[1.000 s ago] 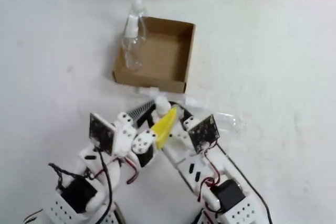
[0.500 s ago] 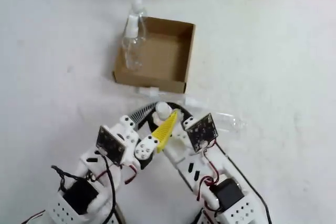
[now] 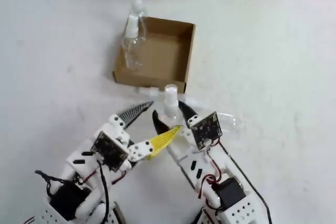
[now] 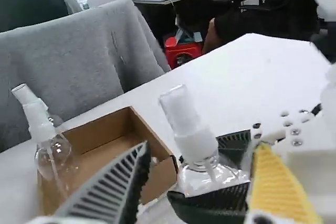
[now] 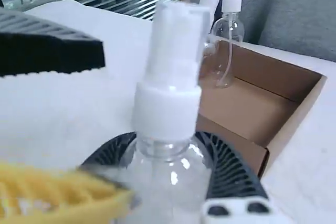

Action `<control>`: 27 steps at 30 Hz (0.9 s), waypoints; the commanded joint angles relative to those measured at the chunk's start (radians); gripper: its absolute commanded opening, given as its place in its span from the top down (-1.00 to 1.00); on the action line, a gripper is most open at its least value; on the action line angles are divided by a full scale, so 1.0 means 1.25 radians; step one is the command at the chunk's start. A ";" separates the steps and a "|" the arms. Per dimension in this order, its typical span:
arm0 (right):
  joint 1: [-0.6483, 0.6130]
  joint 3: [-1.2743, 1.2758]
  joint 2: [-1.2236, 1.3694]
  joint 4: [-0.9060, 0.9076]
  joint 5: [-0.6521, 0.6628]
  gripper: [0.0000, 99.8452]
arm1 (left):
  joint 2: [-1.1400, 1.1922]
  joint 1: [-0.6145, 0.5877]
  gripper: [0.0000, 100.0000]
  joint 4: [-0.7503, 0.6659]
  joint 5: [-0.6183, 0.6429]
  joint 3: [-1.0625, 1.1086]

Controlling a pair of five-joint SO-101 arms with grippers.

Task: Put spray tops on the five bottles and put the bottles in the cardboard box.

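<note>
White tabletop (image 3: 273,51): right hand (image 5: 168,163) clamped on upright capped bottle (image 5: 168,103) — cardboard box (image 3: 149,80) just ahead (left hand (image 3: 164,117) fingers apart, alongside).

Clear bottle (image 5: 168,177), white spray top (image 5: 170,82); brown cardboard box (image 3: 149,80); white bench (image 3: 273,51); left gripper (image 3: 166,115) ribbed, yellow and grey.

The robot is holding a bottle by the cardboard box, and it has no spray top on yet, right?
No. The bottle in the right gripper already has its white spray top on, as the right wrist view shows. It is held by the cardboard box.
</note>
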 commanded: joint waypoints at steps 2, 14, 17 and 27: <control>0.009 -0.006 -0.010 -0.041 -0.009 0.97 | 0.002 0.002 0.22 0.043 -0.010 -0.020; 0.017 -0.005 -0.010 -0.041 -0.004 0.97 | 0.002 -0.024 0.22 0.290 -0.011 -0.214; 0.017 -0.005 -0.009 -0.041 -0.004 0.97 | 0.002 -0.073 0.22 0.327 -0.011 -0.222; 0.053 -0.007 -0.009 -0.046 -0.004 0.97 | 0.002 -0.187 0.96 0.357 -0.015 -0.220</control>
